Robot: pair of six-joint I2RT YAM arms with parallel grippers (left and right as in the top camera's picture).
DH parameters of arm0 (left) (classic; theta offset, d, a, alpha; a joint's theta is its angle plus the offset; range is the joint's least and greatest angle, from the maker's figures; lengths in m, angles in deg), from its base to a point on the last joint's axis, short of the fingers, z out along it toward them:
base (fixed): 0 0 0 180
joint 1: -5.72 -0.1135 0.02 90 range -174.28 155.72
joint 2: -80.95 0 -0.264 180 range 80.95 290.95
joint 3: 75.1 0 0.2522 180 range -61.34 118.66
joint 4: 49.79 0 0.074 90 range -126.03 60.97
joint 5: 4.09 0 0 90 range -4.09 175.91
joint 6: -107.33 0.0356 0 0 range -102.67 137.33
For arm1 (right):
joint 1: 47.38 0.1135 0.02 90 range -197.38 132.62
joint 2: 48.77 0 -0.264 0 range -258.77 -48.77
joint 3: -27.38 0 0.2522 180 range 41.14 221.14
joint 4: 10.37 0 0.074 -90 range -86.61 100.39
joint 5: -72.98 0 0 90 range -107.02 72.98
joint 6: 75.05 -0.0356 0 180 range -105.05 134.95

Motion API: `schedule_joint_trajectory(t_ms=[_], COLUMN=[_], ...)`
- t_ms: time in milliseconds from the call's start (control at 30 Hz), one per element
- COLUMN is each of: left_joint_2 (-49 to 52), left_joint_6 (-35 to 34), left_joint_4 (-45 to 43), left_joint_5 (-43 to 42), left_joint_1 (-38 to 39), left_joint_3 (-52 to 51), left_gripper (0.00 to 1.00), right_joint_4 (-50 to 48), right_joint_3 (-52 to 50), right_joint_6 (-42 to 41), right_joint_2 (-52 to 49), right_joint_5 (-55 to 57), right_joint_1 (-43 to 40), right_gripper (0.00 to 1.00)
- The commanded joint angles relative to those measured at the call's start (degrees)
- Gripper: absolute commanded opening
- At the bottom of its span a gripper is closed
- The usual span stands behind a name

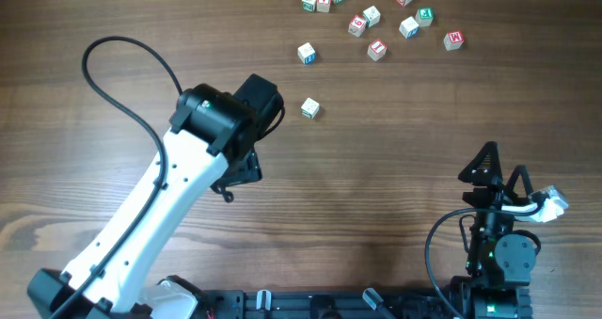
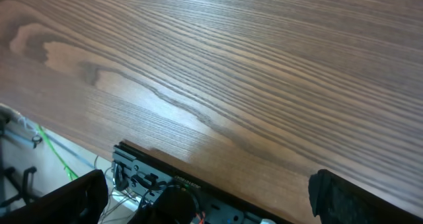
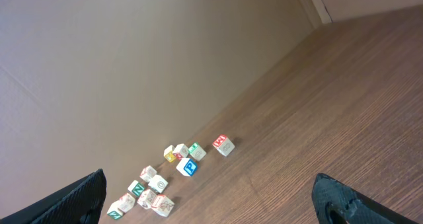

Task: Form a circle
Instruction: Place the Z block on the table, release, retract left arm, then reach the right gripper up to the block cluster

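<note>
Two grippers stand with jaws spread wide and nothing between them. The left gripper (image 2: 206,197) shows only its dark fingertips at the lower corners of its wrist view, over the bare wooden table (image 2: 251,65) close to the edge. The right gripper (image 1: 499,173) sits at the lower right of the overhead view, well apart from any block.

No ring is formed. The letter cubes (image 1: 372,16) lie loose in a ragged band along the top edge of the overhead view, right of centre. The band's long axis runs left to right and dips slightly toward the right. One stray cube (image 1: 310,107) lies alone below the band, nearest the left arm.

In the right wrist view a blue P reads on one cube (image 3: 188,166), and another cube (image 3: 223,145) bears a red M or W. The other letters are too small to read.
</note>
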Motion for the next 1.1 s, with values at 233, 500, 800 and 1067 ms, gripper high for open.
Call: schedule_joint_trajectory(t_ms=[233, 500, 800, 1067], left_joint_2=[-25.75, -38.99, -41.88, -41.88], left_joint_6=[-0.22, -0.2, -0.2, -0.2], left_joint_4=[-0.04, 0.07, 0.07, 0.07], left_joint_5=[-0.87, -0.9, -0.9, -0.9], left_joint_1=[-0.31, -0.31, -0.31, -0.31], left_joint_3=[-8.24, -8.24, -8.24, -8.24], left_gripper=[1.0, 1.0, 1.0, 1.0], right_joint_4=[-0.31, -0.31, -0.31, -0.55], right_joint_3=[-0.04, -0.04, -0.04, -0.04], right_joint_6=[0.76, 0.74, 0.76, -8.79], right_joint_2=[0.11, 0.11, 0.11, 0.11], right_joint_5=[-0.7, -0.7, -0.7, 2.93], right_joint_1=[-0.2, -0.2, -0.2, -0.2], right_gripper=[1.0, 1.0, 1.0, 1.0])
